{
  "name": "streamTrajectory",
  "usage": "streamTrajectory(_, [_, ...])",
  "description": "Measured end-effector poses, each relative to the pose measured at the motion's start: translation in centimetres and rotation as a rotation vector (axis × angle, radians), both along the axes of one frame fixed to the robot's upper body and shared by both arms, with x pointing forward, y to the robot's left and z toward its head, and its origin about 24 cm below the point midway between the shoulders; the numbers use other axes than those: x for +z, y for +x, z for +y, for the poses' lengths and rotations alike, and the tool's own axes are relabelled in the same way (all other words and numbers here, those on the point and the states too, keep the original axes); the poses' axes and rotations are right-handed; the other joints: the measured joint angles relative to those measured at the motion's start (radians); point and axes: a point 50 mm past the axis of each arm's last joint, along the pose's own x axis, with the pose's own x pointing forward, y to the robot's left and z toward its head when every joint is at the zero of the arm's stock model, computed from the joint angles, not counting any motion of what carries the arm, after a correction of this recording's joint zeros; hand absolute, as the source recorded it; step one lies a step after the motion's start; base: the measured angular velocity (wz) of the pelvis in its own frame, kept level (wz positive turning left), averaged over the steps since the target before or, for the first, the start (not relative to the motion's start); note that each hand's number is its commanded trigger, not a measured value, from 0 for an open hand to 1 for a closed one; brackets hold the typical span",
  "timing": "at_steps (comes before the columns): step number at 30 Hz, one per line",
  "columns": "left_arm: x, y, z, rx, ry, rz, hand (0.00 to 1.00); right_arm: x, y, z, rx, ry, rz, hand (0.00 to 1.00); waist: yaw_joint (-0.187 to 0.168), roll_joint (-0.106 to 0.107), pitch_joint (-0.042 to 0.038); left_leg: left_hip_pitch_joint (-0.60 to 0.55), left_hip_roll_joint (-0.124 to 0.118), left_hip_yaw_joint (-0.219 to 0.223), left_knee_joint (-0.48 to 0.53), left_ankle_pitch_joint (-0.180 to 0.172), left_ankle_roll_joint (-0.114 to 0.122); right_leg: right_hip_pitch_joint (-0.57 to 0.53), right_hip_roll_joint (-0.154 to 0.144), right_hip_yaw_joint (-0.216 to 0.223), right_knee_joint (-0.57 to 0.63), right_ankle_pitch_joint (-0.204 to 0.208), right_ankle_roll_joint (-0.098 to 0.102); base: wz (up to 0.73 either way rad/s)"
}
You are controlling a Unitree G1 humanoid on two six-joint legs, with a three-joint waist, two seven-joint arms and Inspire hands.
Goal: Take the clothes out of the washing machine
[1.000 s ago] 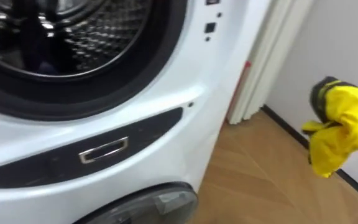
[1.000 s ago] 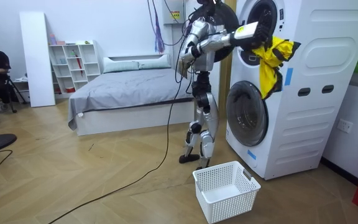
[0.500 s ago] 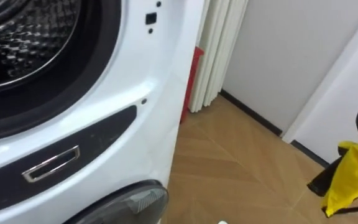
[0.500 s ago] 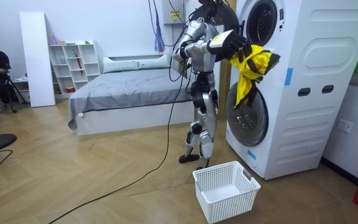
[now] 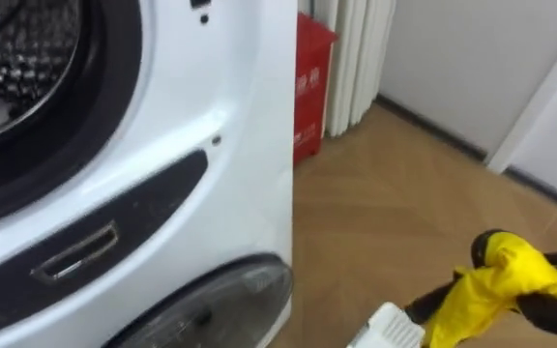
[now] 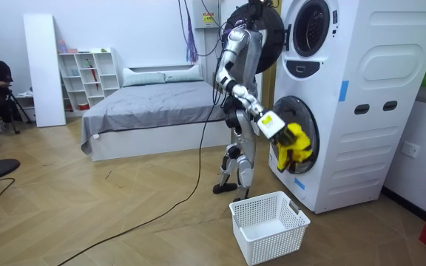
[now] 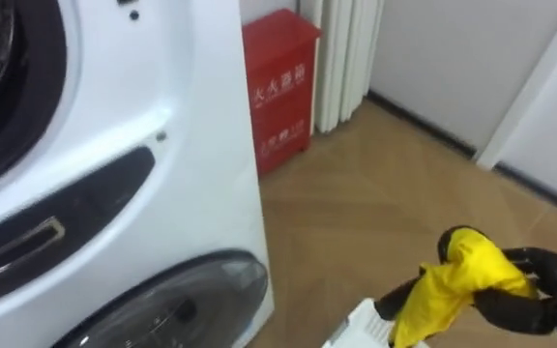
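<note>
Right hand (image 7: 538, 302) closing dark fingers round a yellow garment (image 7: 453, 275), cloth bunching over the hand and trailing down, hanging above the white basket's (image 6: 268, 225) edge, beside the washing machine (image 6: 361, 96)

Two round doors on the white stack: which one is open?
The upper door. It is swung out to the room view's left, baring the metal drum. The lower door is shut against the machine.
</note>
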Motion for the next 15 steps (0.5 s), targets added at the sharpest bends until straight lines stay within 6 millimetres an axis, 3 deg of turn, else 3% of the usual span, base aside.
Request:
streamTrajectory(9, [-0.4, 0.4, -2.0, -0.098, -0.048, -0.033, 0.0, -3.1, 0.7, 1.0, -0.095, 0.084, -0.014, 1.0, 0.009, 0.062, -0.0027, -0.074, -0.023, -0.05, 0.006, 0.015, 0.018, -0.07, -0.031, -0.027, 0.035, -0.006, 0.008, 0.17])
streamTrajectory(11, [-0.5, 0.9, -2.4, -0.104, -0.06, -0.047, 0.0, -4.1, 0.4, 1.5, -0.109, 0.106, -0.001, 1.0, 0.009, 0.066, -0.0019, -0.078, -0.027, -0.052, 0.004, 0.017, 0.021, -0.081, -0.038, -0.041, 0.048, -0.009, 0.007, 0.07])
streamTrajectory(15, [-0.5, 3.7, -3.9, -0.131, -0.093, -0.097, 0.0, -5.9, -0.7, 2.4, -0.151, 0.124, 0.054, 1.0, 0.014, 0.076, -0.0025, -0.08, -0.045, -0.06, -0.02, 0.036, 0.031, -0.098, -0.055, -0.054, 0.053, -0.013, 0.012, 0.09])
